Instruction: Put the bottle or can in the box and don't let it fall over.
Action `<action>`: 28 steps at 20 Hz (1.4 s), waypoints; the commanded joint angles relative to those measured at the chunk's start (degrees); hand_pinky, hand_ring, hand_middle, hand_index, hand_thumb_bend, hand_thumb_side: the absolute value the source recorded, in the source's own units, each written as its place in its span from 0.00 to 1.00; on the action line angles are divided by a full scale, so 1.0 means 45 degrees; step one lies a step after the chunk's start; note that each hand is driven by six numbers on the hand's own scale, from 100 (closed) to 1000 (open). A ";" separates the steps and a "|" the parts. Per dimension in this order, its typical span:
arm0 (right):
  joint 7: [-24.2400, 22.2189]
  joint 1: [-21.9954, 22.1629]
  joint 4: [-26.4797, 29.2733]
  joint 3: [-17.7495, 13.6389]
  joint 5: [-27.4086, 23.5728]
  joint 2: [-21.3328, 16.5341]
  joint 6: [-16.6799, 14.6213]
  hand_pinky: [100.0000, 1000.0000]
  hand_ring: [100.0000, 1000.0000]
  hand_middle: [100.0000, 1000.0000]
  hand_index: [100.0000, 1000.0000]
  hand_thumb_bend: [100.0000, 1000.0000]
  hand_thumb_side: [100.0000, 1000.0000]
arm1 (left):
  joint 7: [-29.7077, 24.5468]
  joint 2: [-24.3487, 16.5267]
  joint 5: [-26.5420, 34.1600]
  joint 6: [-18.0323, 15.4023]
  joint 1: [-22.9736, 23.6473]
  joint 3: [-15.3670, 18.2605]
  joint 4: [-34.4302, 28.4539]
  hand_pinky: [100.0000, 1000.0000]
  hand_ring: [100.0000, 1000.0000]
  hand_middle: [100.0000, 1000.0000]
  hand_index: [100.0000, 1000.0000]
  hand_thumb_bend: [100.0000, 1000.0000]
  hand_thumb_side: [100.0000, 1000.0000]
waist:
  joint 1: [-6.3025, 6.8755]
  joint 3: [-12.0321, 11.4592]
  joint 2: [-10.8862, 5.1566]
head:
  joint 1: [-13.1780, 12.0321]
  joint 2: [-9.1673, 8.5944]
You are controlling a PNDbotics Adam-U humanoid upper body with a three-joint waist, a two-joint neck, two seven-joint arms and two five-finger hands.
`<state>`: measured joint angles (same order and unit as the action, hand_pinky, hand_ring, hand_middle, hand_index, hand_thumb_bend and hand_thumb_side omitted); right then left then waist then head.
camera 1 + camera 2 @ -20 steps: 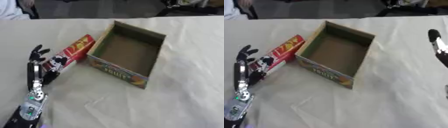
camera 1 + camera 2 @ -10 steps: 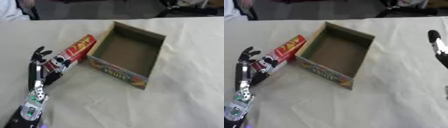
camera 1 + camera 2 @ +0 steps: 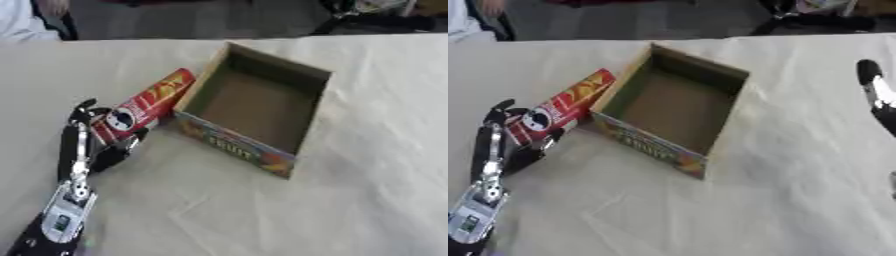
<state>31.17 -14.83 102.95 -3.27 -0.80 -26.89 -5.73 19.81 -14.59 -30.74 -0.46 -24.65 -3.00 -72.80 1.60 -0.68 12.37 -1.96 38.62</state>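
A red tube-shaped can (image 3: 149,100) lies on its side on the table, its far end against the left wall of the open cardboard box (image 3: 249,147). The box stands empty, with a printed front wall. My left hand (image 3: 80,157) is at the can's near end, fingers bent over its upper left side and the thumb (image 3: 129,141) spread out just below the end. It touches the end and is curling round it. Part of my right hand (image 3: 875,92) shows at the right edge of the right eye view, a finger pointing up, well apart from the box.
A pale cloth (image 3: 289,215) covers the whole table. Its far edge (image 3: 140,40) runs across the top, with dark floor behind it. A person's white sleeve (image 3: 22,22) shows at the far left corner.
My left hand has slid a little to the right, closer against the can's near end, and has closed a little. The can has shifted slightly to the right; the box and right hand have stayed put.
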 commanded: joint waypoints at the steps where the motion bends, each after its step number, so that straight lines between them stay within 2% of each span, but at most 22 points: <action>1: 0.0077 -0.0118 0.0314 -0.0065 -0.0073 -0.0188 -0.0017 0.77 0.80 0.67 0.80 0.58 0.26 | -0.0452 -0.0161 -0.0355 0.0208 -0.0008 -0.0068 -0.0092 0.52 1.00 0.83 0.66 0.68 0.33 | -0.0038 0.0038 -0.0191 | -0.0021 -0.0136; 8: 0.0144 -0.0082 0.0314 -0.0075 -0.0087 -0.0178 -0.0022 0.77 0.80 0.67 0.80 0.57 0.26 | -0.0654 -0.0134 -0.0656 0.0413 -0.0057 -0.0075 -0.0194 0.43 1.00 0.78 0.61 0.59 0.16 | -0.0031 0.0068 -0.0203 | -0.0030 -0.0108; 14: 0.0199 -0.0080 0.0330 -0.0077 -0.0112 -0.0176 -0.0049 0.77 0.80 0.67 0.80 0.57 0.26 | -0.0975 -0.0114 -0.0791 0.0602 -0.0051 -0.0078 -0.0227 0.36 1.00 0.72 0.58 0.43 0.00 | -0.0020 0.0078 -0.0224 | -0.0023 -0.0060; 19: 0.0233 -0.0080 0.0340 -0.0085 -0.0139 -0.0174 -0.0067 0.77 0.79 0.67 0.80 0.57 0.26 | -0.0896 -0.0068 -0.0534 0.0683 -0.0044 -0.0048 -0.0254 0.28 0.96 0.63 0.48 0.28 0.00 | -0.0013 0.0096 -0.0238 | -0.0021 -0.0066; 26: 0.0283 -0.0080 0.0368 -0.0092 -0.0160 -0.0168 -0.0086 0.77 0.79 0.66 0.79 0.56 0.26 | -0.0742 -0.0058 -0.0355 0.0915 -0.0055 -0.0072 -0.0167 0.23 0.90 0.57 0.40 0.27 0.00 | -0.0002 0.0117 -0.0237 | -0.0026 -0.0058; 28: 0.0294 -0.0080 0.0372 -0.0093 -0.0171 -0.0170 -0.0090 0.77 0.79 0.66 0.79 0.56 0.26 | -0.0731 -0.0055 -0.0266 0.1036 -0.0054 -0.0068 -0.0153 0.20 0.87 0.54 0.37 0.23 0.00 | 0.0001 0.0117 -0.0242 | -0.0021 -0.0061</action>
<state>32.27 -14.74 103.30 -3.28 -1.27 -26.89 -6.05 16.69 -14.50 -32.07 3.52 -24.82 -3.02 -74.18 1.80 -0.29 12.08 -1.96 38.63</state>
